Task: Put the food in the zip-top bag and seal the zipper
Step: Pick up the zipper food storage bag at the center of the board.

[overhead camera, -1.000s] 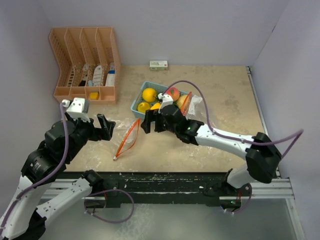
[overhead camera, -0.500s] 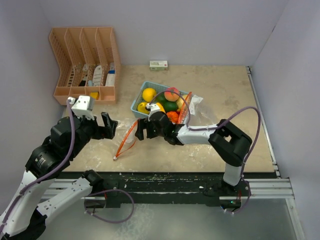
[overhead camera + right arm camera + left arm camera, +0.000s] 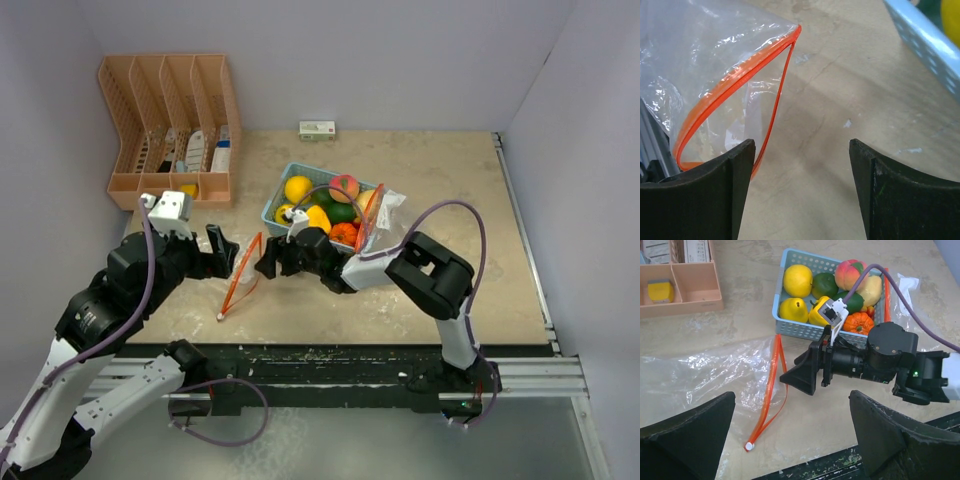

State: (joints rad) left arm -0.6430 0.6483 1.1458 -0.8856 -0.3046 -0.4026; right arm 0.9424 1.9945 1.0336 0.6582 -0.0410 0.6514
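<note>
The food sits piled in a light-blue slotted basket near the middle of the worktop, none of it in the bag: a yellow round fruit and a yellow apple on the basket's left side, a peach at its far side, a dark green piece, a yellow pepper and a small orange pumpkin toward its near wall. The zip-top bag lies flat on the worktop between the basket and the near edge, left of centre, its clear plastic crumpled and its orange zipper parted into a long loop, so the mouth stands unsealed. The left gripper hovers over the bag's left part with its fingers spread wide and nothing between them. The right gripper reaches in low from the basket side toward the bag's mouth; its fingers are apart with bare worktop between them, and the zipper loop runs just beside its left finger, though whether they touch cannot be told. Just right of the basket lie more clear plastic and an orange strip. A peach-coloured slotted organizer stands in the far left corner, and a small box rests at the far edge
</note>
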